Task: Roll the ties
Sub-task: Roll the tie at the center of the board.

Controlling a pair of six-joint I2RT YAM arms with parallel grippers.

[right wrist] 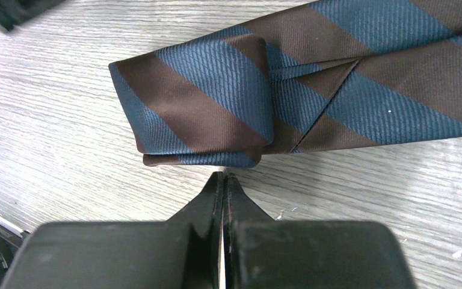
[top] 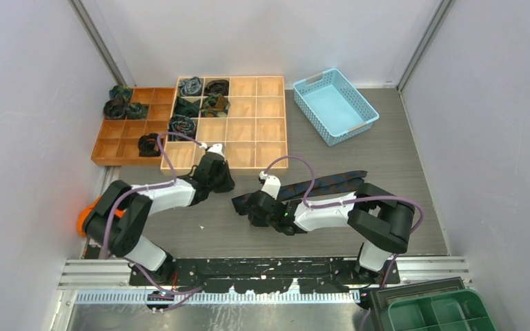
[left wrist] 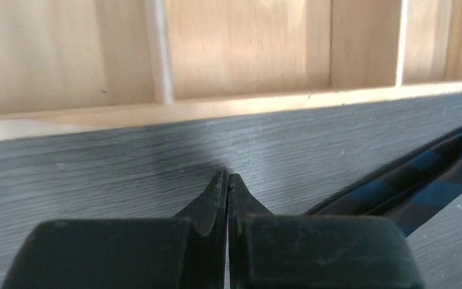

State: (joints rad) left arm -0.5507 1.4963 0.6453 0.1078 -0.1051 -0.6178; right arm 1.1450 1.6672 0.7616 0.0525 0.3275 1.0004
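Tie [right wrist: 216,102] free, both jaws closed, empty

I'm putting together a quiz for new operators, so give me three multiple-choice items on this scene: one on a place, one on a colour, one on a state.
1. Where does the unrolled striped tie lie?
A. In the blue basket
B. On the table, in front of the light wooden organizer
C. In an organizer compartment

2. What colours are its stripes?
A. Red and white
B. Green and yellow
C. Blue and brown

3. How does the right pincer stand?
A. Shut, holding nothing
B. Wide open
C. Shut on the tie

Answers:
1 B: the top view shows it flat on the grey tabletop by the right arm.
2 C: the right wrist view shows the stripes close up.
3 A: its fingers meet just short of the tie's folded end, with no fabric between them.
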